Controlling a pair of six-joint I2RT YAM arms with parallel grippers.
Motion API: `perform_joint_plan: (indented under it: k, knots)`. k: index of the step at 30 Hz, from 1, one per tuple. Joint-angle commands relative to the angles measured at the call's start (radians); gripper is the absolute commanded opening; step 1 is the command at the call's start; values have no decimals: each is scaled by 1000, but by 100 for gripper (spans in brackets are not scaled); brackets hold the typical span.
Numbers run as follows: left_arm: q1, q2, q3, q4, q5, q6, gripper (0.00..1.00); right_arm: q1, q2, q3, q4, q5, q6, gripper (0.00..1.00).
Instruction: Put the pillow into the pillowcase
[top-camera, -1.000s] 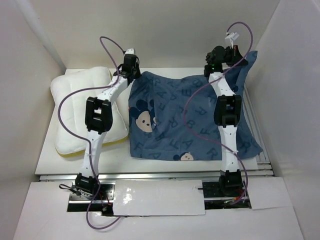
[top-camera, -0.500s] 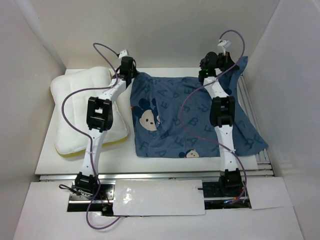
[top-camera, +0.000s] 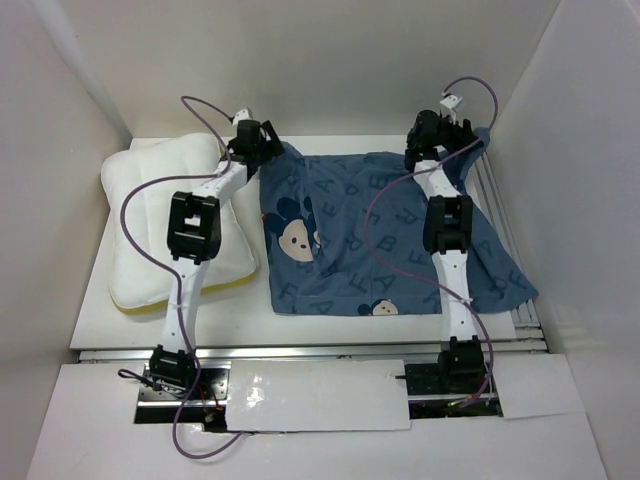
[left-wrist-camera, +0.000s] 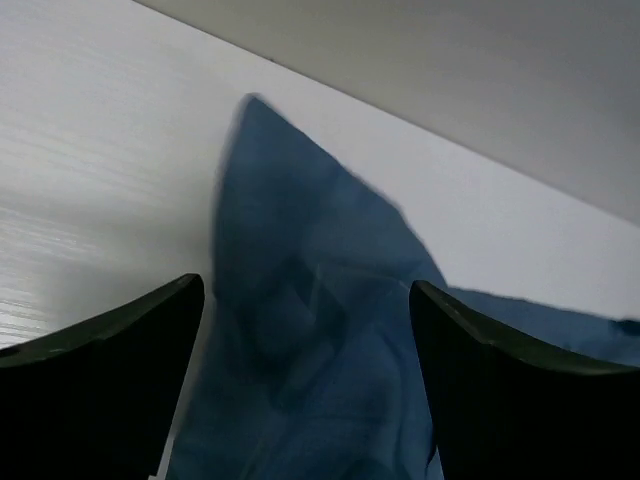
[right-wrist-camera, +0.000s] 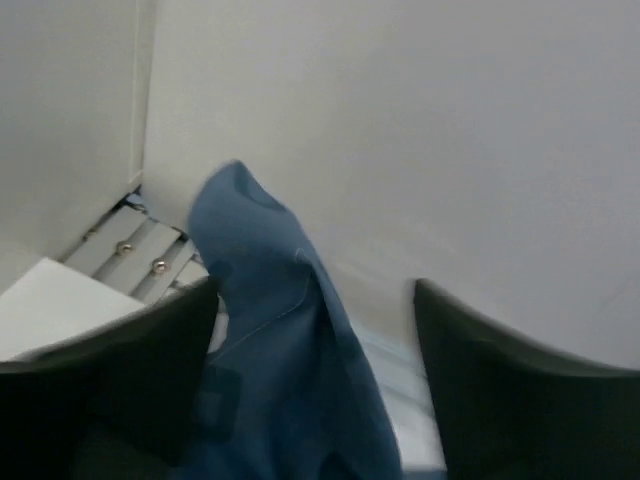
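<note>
Pillowcase (top-camera: 380, 235) spread flat on the counter (top-camera: 240, 315). The pillow (top-camera: 150, 200) lies just beside its left edge, outside it. Left pincer (left-wrist-camera: 305, 285), jaws wide apart, straddles the pillowcase's far left corner. Right pincer (right-wrist-camera: 315, 285), jaws apart, straddles its far right corner, gripping nothing.

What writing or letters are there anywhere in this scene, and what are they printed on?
"R": pale capital, scattered many times over the blue pillowcase, seen from the top camera.
"A": pale capital, on the same fabric.
"F": looks like it, near the front left edge; not certain.
The other letters are too small or creased to read, and I can make out no whole word.
Wrist views: blurred blue cloth, no text.
</note>
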Motion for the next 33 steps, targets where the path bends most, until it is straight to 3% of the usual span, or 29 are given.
perform_joint_plan:
  k: [1, 2, 6, 9, 10, 11, 13, 14, 16, 18, 20, 22, 26, 29, 33]
  knots:
    - [-3, -139, -28, 89, 89, 46, 100, -5, -84, -12, -216, -171, 171, 91]
    - [-12, -186, -17, 67, 89, 76, 100, -5, -98, -12, -254, -187, 188, 99]
    - [-58, -370, -46, -32, 37, 192, 100, 57, -227, -135, -404, -256, 281, 99]
    - [-78, -522, -164, -97, 25, 225, 100, 120, -356, -163, -641, -422, 363, 99]
    - [-89, -630, -196, -130, -8, 226, 100, 136, -420, -163, -719, -542, 448, 99]
    - [-89, -686, -269, -172, -33, 226, 100, 149, -454, -163, -877, -613, 494, 99]
    - [-118, -802, -368, -284, -103, 226, 100, 188, -535, -250, -996, -748, 632, 99]
    - [-127, -923, -488, -320, -136, 226, 100, 202, -637, -309, -1031, -842, 675, 99]
    - [-146, -1046, -628, -448, -215, 198, 100, 252, -753, -565, -1032, -923, 757, 99]
    - [-146, -1242, -871, -523, -240, 47, 100, 318, -929, -831, -943, -1006, 782, 99]
    - [-146, -1373, -1103, -534, -225, -23, 100, 361, -1064, -963, -898, -1078, 809, 99]
    - [-146, -1525, -1196, -534, -225, -44, 100, 427, -1121, -1085, -886, -1098, 818, 99]
    - [-137, -1619, -1365, -511, -214, -72, 100, 531, -1197, -1203, -933, -1119, 818, 99]
    - [-147, -1553, -1365, -566, -303, -112, 100, 568, -1220, -1282, -943, -1147, 818, 99]
    - [-126, -1435, -1238, -798, -453, -320, 100, 591, -1172, -1295, -929, -1215, 808, 99]
